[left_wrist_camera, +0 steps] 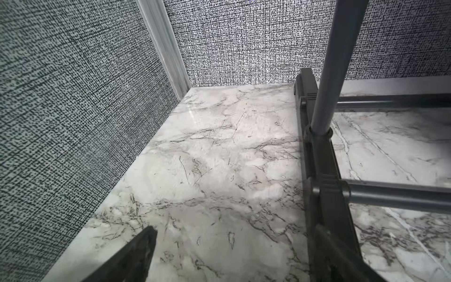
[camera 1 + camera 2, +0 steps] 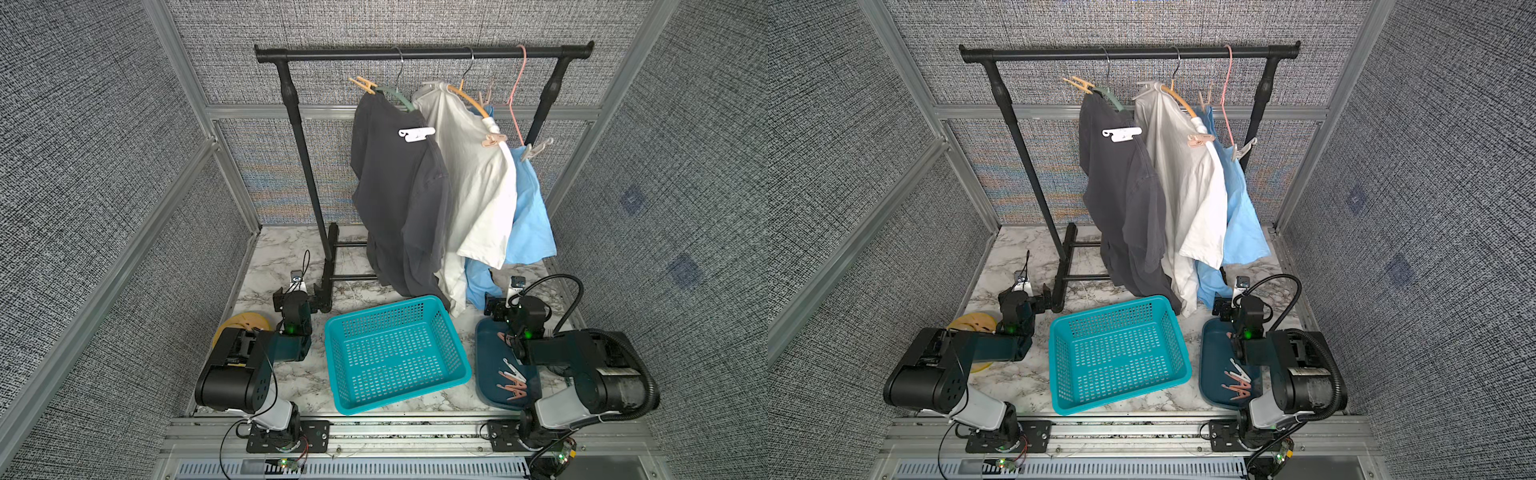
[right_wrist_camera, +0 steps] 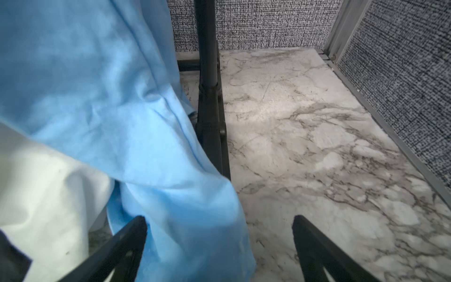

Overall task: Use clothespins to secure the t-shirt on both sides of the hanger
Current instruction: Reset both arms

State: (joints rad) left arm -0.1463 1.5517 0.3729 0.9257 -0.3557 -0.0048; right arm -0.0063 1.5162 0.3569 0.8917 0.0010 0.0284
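Observation:
Three t-shirts hang on a black rack [image 2: 424, 54]: dark grey [image 2: 399, 199], white [image 2: 478, 187] and light blue [image 2: 530, 216]. Each hanger carries a clothespin at both ends, among them a white one [image 2: 417, 134], a pink one [image 2: 493, 140] and a grey one [image 2: 538, 148]. Loose clothespins [image 2: 513, 382] lie on a dark blue tray [image 2: 490, 357]. My left gripper [image 2: 286, 297] [image 1: 234, 234] is open and empty, low beside the rack's foot [image 1: 322, 158]. My right gripper [image 2: 492, 307] [image 3: 219, 219] is open too, with the blue shirt's hem [image 3: 183, 219] hanging loose between its fingers.
A teal perforated basket [image 2: 395, 353] stands empty between the two arms. A yellow disc [image 2: 241, 324] lies under the left arm. The rack's feet and cross bars [image 2: 349, 276] rest on the marble table [image 2: 270, 257]. Fabric walls enclose the back and both sides.

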